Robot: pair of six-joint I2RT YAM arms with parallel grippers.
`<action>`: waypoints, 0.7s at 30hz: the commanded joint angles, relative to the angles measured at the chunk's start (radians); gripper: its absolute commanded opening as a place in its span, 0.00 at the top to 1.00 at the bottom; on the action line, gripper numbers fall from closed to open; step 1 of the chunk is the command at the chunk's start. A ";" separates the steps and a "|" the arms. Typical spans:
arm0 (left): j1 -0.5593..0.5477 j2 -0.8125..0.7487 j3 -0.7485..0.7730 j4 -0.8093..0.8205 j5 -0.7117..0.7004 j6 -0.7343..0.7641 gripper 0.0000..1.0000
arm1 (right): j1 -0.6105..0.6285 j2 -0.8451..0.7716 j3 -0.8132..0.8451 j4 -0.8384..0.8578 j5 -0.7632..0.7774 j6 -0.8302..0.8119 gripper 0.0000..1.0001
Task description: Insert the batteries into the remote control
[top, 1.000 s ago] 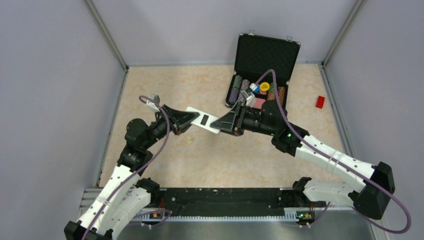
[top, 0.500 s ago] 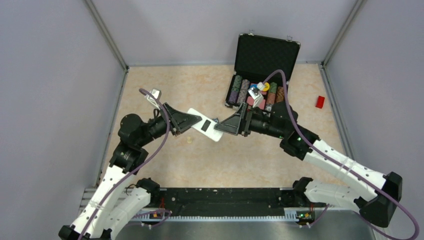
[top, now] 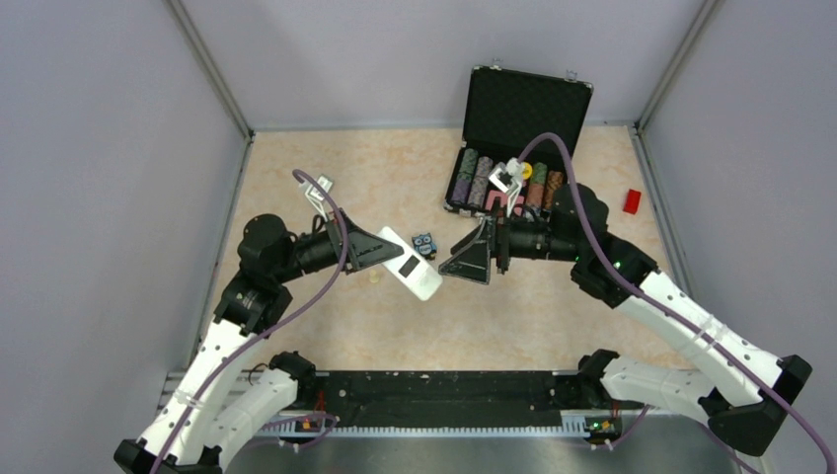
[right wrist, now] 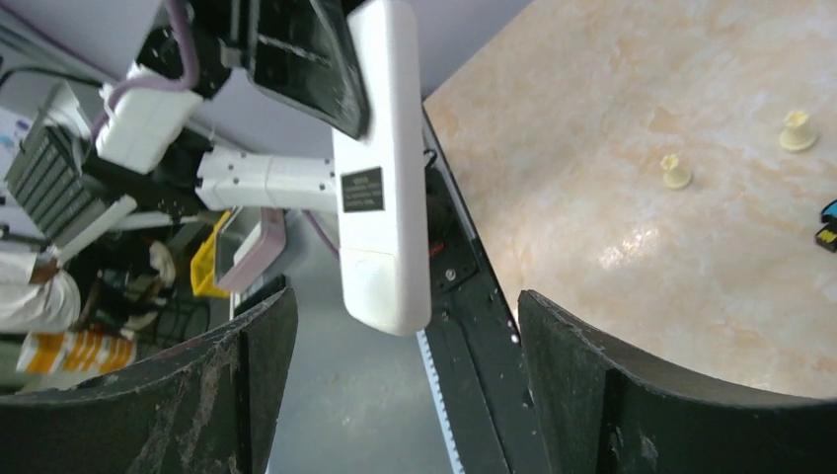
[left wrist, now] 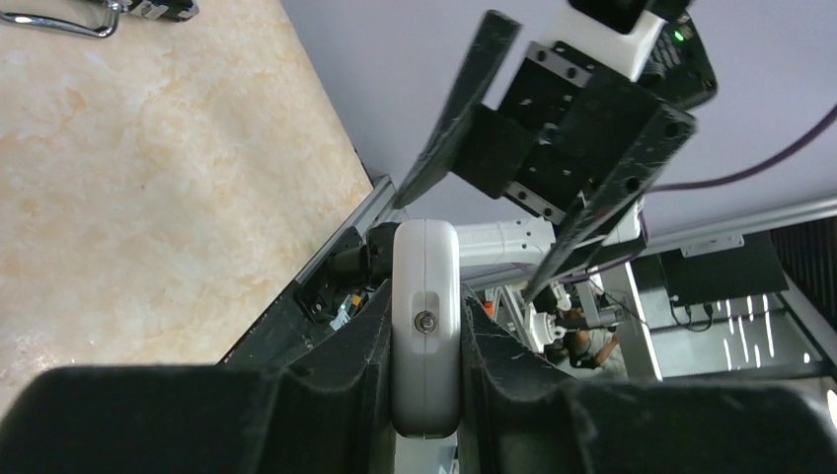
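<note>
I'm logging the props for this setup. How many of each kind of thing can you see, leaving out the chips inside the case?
remote control: 1
cream pegs: 2
blue owl toy: 1
red block: 1
black case: 1
Total: 6

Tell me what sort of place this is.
Probably a robotics lab test cell: a beige tabletop walled by grey panels, two robot arms bolted to a rail at its edge, and cluttered equipment beyond in the wrist views.
</note>
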 commanded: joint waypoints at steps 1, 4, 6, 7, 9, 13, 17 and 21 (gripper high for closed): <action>-0.003 -0.001 0.060 0.018 0.072 0.069 1.00 | -0.007 0.046 0.045 -0.057 -0.173 -0.127 0.21; -0.004 0.013 0.061 0.026 0.091 0.074 1.00 | -0.006 0.082 0.046 -0.053 -0.212 -0.141 0.21; -0.004 0.019 0.058 0.028 0.096 0.078 1.00 | -0.002 0.101 0.046 -0.047 -0.219 -0.140 0.22; -0.003 0.021 0.058 0.030 0.098 0.079 1.00 | 0.002 0.110 0.046 -0.039 -0.224 -0.141 0.22; -0.004 0.027 0.055 0.036 0.099 0.079 1.00 | 0.012 0.123 0.044 -0.023 -0.228 -0.134 0.23; -0.004 0.039 0.047 0.047 0.110 0.070 1.00 | 0.031 0.151 0.034 0.010 -0.233 -0.122 0.28; -0.004 0.046 0.042 0.065 0.142 0.066 1.00 | 0.033 0.181 0.026 0.043 -0.208 -0.103 0.40; -0.004 0.040 0.035 0.103 0.172 0.053 1.00 | 0.033 0.214 0.034 0.045 -0.162 -0.095 0.51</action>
